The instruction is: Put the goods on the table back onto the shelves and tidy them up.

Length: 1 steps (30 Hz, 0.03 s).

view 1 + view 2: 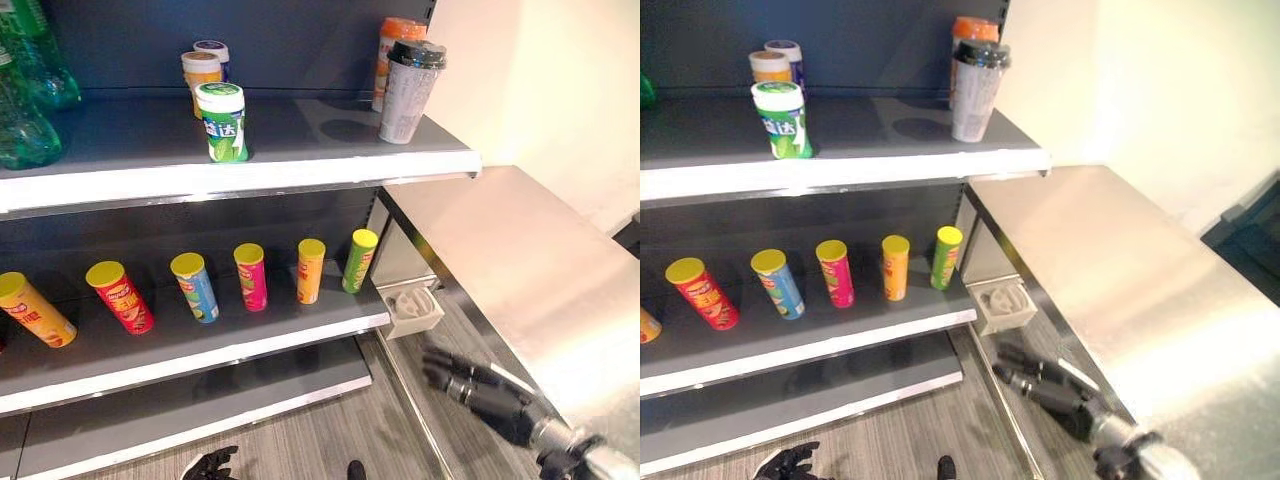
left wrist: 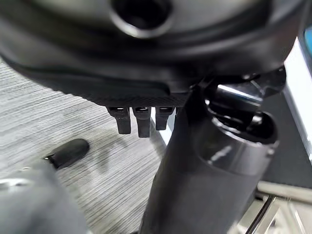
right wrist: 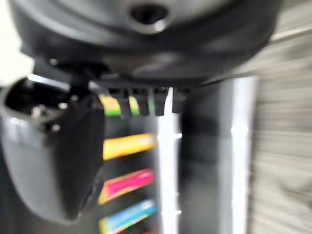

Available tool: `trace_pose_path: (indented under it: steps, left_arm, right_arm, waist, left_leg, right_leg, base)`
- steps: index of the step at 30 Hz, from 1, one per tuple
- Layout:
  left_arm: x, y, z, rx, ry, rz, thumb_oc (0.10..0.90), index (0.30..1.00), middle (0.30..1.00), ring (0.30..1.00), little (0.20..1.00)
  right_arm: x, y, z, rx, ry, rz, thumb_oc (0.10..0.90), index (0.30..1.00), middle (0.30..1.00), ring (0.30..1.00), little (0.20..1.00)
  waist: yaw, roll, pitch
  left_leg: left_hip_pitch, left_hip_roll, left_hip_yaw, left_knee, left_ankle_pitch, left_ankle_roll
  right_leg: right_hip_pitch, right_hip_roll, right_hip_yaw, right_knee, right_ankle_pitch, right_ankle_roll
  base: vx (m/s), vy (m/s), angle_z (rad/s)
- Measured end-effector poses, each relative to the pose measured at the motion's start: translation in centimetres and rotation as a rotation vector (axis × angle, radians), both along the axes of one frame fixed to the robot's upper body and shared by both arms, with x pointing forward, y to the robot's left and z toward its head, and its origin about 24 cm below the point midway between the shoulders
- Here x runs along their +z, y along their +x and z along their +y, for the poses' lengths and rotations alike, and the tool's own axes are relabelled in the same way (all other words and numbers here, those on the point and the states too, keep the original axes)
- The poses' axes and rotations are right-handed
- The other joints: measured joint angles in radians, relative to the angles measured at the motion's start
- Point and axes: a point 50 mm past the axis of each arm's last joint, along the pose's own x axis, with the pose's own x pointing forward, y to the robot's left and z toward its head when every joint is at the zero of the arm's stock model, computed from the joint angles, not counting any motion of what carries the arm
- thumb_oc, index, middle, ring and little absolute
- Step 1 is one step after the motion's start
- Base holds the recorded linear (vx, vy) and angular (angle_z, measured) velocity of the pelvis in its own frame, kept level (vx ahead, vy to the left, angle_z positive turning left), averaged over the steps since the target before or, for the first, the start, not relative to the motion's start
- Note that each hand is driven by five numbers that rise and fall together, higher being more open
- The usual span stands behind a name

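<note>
1. The shelves (image 1: 240, 160) stand ahead of you: an upper board, a middle board and a bare lower board above the wood-look floor. Beside them on your right runs the steel counter (image 1: 520, 260), and its visible top carries no goods, so what is left looks like tidying on the shelves.
2. On the upper board, at the right end, a tall cup with a black lid (image 1: 410, 90) stands upright with an orange-capped bottle (image 1: 392, 45) just behind it. I judge the cup light, thin-walled and easy to crush or tip; take it round the middle, not by the lid.
3. At the left end stand green bottles (image 1: 25, 90): likely heavier and slick, so hold them at the waist.
4. On the middle board, six chip cans stand in a row with yellow lids on top, from the orange can (image 1: 35, 310) to the green can (image 1: 358, 262). Stiff and light, they can tip; wrap the hand round mid-body.
5. A green tub (image 1: 224, 122) stands near the upper board's front edge, two small jars (image 1: 203, 68) behind it. Grip the tub's sides.
6. Your right hand (image 1: 480, 385) hangs low by the counter's front, fingers straight and apart, holding nothing. Your left hand (image 1: 210, 465) is down by the floor, fingers open, empty.
</note>
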Motion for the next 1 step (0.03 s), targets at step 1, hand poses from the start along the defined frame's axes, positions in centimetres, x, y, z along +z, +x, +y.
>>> trace_pose_path:
  steps: [1]
  left_arm:
    - [-0.07,0.12,-0.36,-0.005,-0.010,-0.002,0.800,0.900,0.900,0.900,0.900]
  right_arm:
    - [-2.31,-1.50,0.40,0.029,-0.034,0.116,0.800,0.900,0.900,0.900,0.900]
  waist:
    - [0.005,0.011,0.003]
  left_leg:
    - [-0.003,0.000,-0.011,0.000,-0.002,0.004]
  right_leg:
    - [0.005,0.000,-0.013,0.000,-0.003,-0.001]
  base:
    - [0.01,-0.016,0.27]
